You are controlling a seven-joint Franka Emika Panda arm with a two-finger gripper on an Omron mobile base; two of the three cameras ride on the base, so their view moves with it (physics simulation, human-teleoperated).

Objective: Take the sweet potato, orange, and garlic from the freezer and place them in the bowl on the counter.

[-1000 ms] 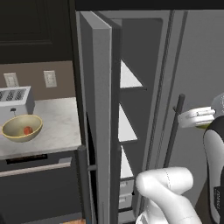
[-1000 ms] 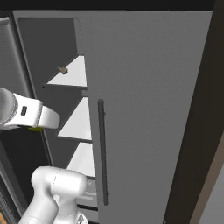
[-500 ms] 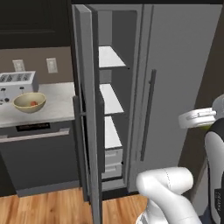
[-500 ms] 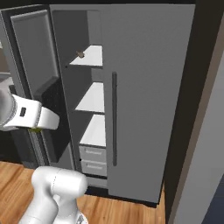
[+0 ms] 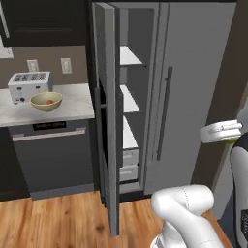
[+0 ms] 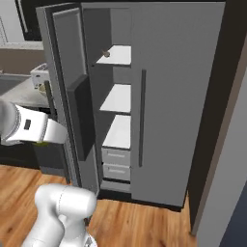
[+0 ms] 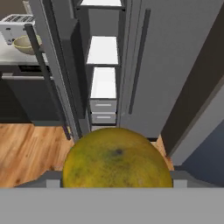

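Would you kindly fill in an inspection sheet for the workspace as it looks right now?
Surface: marbled counter left of the fridge.
Job's things: bowl on the counter with the sweet potato inside; orange held at the gripper; freezer door open, a small item on its top shelf.
Clutter: toaster behind the bowl.
Grippers: shut on the orange.
Cables: nothing seen.
Surroundings: wooden floor, dark cabinets.

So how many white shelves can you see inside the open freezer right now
3, stacked inside the freezer: the top shelf, the middle shelf and the bottom shelf, which sits just above two grey drawers. More may be hidden higher up behind the door.
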